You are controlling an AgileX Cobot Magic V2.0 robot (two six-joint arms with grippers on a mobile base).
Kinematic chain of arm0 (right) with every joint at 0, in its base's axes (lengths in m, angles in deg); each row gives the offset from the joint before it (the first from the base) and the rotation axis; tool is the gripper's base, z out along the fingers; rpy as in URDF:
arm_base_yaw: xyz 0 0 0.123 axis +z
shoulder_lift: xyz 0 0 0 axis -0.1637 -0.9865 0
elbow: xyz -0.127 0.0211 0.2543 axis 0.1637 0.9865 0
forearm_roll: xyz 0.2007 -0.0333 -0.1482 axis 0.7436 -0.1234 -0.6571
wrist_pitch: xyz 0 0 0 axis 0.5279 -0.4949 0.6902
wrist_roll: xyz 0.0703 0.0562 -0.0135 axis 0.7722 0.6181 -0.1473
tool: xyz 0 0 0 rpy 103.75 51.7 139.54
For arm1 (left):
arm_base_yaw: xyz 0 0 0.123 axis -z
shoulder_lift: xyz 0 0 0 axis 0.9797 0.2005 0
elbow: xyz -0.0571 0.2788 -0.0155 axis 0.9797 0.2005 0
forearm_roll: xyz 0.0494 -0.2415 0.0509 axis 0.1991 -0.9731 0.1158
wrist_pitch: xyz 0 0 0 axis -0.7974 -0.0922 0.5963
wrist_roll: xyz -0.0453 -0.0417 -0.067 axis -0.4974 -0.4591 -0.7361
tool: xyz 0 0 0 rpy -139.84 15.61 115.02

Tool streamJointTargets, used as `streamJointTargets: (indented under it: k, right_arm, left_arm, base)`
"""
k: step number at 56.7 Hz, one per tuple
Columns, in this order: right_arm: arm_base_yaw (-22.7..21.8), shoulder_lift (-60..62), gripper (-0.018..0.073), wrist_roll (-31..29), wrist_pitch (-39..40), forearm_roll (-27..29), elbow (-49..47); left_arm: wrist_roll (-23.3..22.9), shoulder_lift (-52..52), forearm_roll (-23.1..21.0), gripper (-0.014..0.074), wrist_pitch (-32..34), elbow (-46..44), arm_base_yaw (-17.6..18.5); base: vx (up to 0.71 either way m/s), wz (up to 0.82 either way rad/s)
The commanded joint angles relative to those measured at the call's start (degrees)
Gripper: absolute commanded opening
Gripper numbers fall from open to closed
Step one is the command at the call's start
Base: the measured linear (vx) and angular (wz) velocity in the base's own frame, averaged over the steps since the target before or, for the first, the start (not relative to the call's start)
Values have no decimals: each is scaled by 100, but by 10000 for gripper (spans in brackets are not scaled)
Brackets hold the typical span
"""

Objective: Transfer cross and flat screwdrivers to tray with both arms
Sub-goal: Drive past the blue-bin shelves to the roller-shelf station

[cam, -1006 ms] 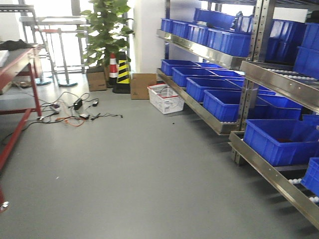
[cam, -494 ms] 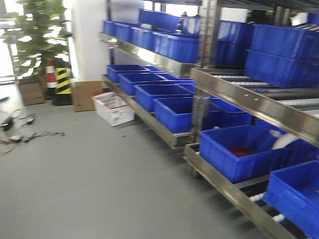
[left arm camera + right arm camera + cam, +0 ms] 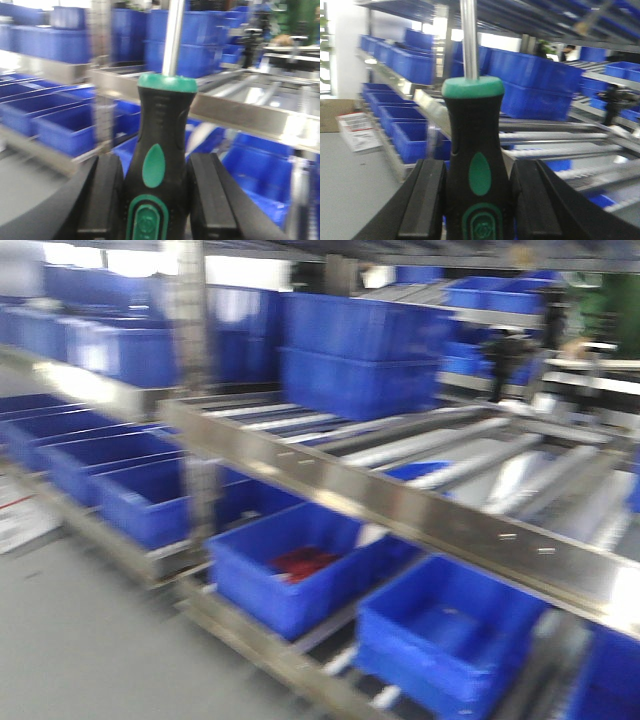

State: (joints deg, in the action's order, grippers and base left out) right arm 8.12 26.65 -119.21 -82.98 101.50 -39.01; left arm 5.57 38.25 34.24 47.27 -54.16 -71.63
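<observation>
In the left wrist view a screwdriver (image 3: pixel 160 135) with a black-and-green handle stands upright, its metal shaft running off the top edge. My left gripper (image 3: pixel 157 172) is shut on its handle, one black finger on each side. The right wrist view shows a near-identical screwdriver (image 3: pixel 475 140), shaft up, with my right gripper (image 3: pixel 476 177) shut on its handle. Which one is the cross and which the flat I cannot tell, as both tips are out of frame. The tray is out of view. Neither gripper shows in the front view.
Steel roller shelving (image 3: pixel 400 505) fills the front view, blurred. Blue plastic bins (image 3: pixel 300 575) sit on its low level, one holding red items (image 3: pixel 300 562). Stacked blue bins (image 3: pixel 360 350) stand on the upper level. Grey floor (image 3: pixel 70 640) lies at the lower left.
The front view has swung right: the plant, cone, boxes and cables have left the frame, and the shelving with blue bins now fills it, much nearer.
</observation>
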Motion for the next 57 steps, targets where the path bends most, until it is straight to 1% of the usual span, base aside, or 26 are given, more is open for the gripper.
streamJointTargets:
  k: [1,16,32,47,57]
  right_arm:
    - [-10,-39,-9,-22,449,141,-162]
    - [-10,-39,-9,-22,449,141,-162]
    - [-10,-39,-9,-22,449,141,-162]
    - [-10,-39,-9,-22,449,141,-162]
    - [-10,-39,-9,-22,449,141,-162]
  left_arm:
    - [-4,18,-45,-4,575,-156,34]
    - [-4,18,-45,-4,575,-156,34]
    - [-4,18,-45,-4,580,-156,34]
    - [-4,18,-45,-4,580,-156,34]
    - [-4,18,-45,-4,580,-156,34]
  base:
    - [33,-87]
    - [29,-82]
    - [24,-68]
    - [22,-58]
    - [20,-38]
